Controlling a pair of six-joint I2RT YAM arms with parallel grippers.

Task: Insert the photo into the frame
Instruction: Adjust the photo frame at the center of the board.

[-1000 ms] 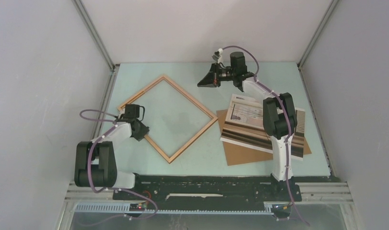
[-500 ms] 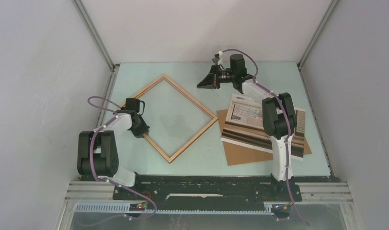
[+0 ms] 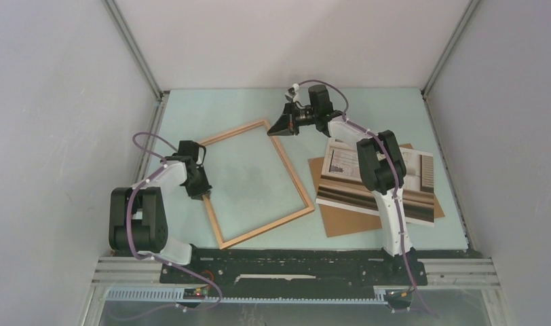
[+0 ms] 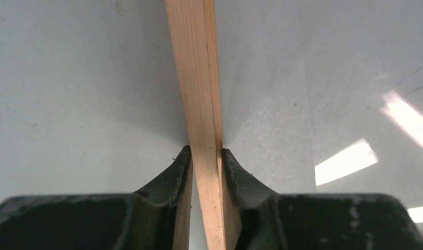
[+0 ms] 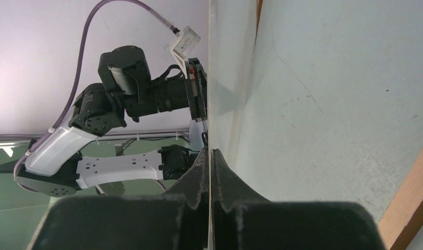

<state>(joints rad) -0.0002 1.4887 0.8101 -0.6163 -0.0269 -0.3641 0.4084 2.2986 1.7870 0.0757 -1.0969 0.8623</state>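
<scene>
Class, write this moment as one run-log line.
left gripper: clamps frame rail | right gripper: shut at far corner | photo: on board, outside frame

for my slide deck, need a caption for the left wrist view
Left gripper clamped on one rail of the wooden frame, pale table beneath.

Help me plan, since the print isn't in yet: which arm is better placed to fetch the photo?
Right, probably. The photo lies on its side, but the right gripper is shut on a thin clear sheet by the frame's far corner. The left gripper is clamped on the frame's rail.
</scene>
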